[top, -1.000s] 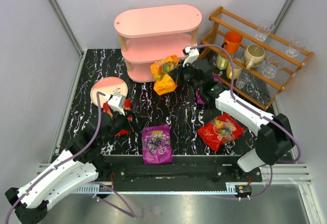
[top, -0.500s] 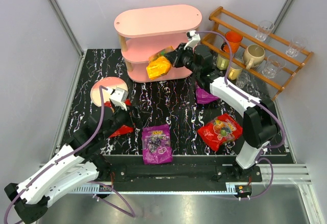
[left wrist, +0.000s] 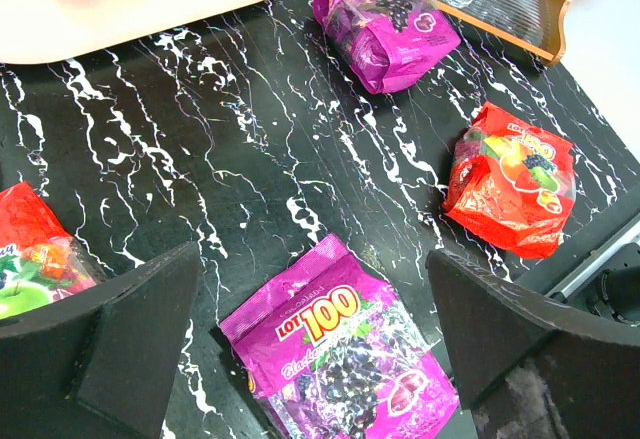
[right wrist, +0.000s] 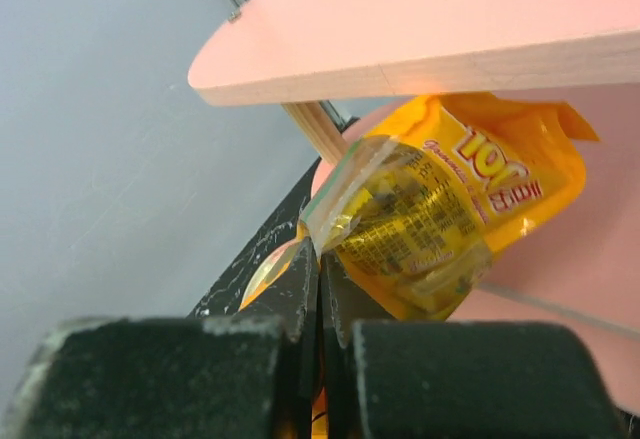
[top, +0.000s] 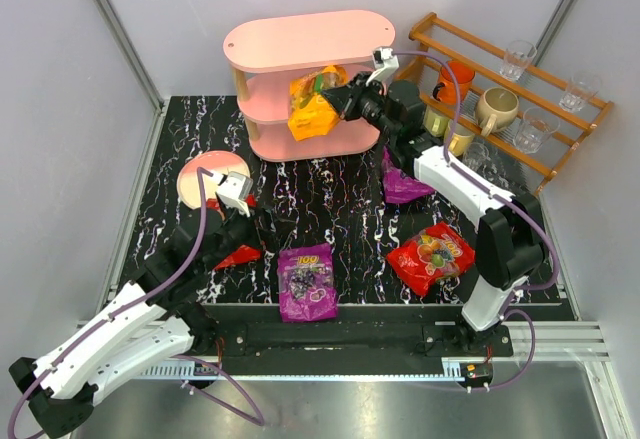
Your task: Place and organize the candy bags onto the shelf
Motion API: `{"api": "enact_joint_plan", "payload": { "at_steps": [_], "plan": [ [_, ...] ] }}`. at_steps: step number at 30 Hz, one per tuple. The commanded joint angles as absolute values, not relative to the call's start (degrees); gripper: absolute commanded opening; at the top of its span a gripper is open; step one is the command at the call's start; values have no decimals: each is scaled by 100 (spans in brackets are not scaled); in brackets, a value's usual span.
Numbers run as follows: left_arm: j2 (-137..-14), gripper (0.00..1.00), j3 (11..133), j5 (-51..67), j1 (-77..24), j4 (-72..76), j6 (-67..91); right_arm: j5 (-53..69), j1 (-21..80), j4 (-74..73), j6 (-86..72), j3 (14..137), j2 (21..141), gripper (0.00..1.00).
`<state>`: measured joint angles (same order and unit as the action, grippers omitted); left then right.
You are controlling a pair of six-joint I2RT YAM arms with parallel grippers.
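Note:
My right gripper (top: 338, 99) is shut on the orange candy bag (top: 312, 111), pinching its clear top edge (right wrist: 345, 194). It holds the bag at the front of the pink shelf (top: 300, 44), below the top board (right wrist: 420, 49) and at the middle tier. My left gripper (top: 240, 221) is open and empty above the table (left wrist: 320, 329). One purple bag (top: 307, 281) lies between its fingers' view (left wrist: 340, 354). The other purple bag (top: 405, 185) lies near the rack (left wrist: 385, 24). One red bag (top: 432, 256) lies front right (left wrist: 510, 191). The other red bag (top: 238, 255) lies beside my left gripper (left wrist: 30, 259).
A brown slatted wooden rack (top: 520, 149) with cups and glasses stands at the back right, close behind my right arm. A pink round plate (top: 205, 174) lies at the left. Grey walls enclose the black marbled table (top: 340, 209).
My right gripper has lifted the orange bag from just above the table in front of the shelf up to the middle tier. My left gripper has barely moved.

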<state>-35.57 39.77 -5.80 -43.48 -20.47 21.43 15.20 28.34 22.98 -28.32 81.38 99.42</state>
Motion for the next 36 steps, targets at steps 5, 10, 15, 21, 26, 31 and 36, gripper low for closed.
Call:
{"api": "enact_joint_plan", "payload": {
  "at_steps": [5,10,15,21,26,31,36],
  "plan": [
    [-3533,99,3999,-650,-4324,-1811,1978,1574,2725,3568,-2980,9087,10212,0],
    [-3577,99,3964,-677,-4315,-1811,1907,1590,2611,3665,-3111,9386,10836,0],
    [-3621,99,3894,-729,-4315,-1767,1846,1784,2479,3902,-3287,9580,11390,0],
    [-3691,99,3771,-729,-4289,-1670,1811,1802,2444,4095,-3077,9554,11707,0],
    [-3832,99,3744,-431,-4236,-1538,1679,1977,2347,4157,-3006,9694,12014,0],
    [-4017,99,3797,-246,-4184,-1512,1591,2162,2215,4368,-3085,9747,12243,0],
    [-3929,99,3753,-299,-4105,-1494,1556,2171,2136,4289,-3094,9861,12401,0]
  ]
}}
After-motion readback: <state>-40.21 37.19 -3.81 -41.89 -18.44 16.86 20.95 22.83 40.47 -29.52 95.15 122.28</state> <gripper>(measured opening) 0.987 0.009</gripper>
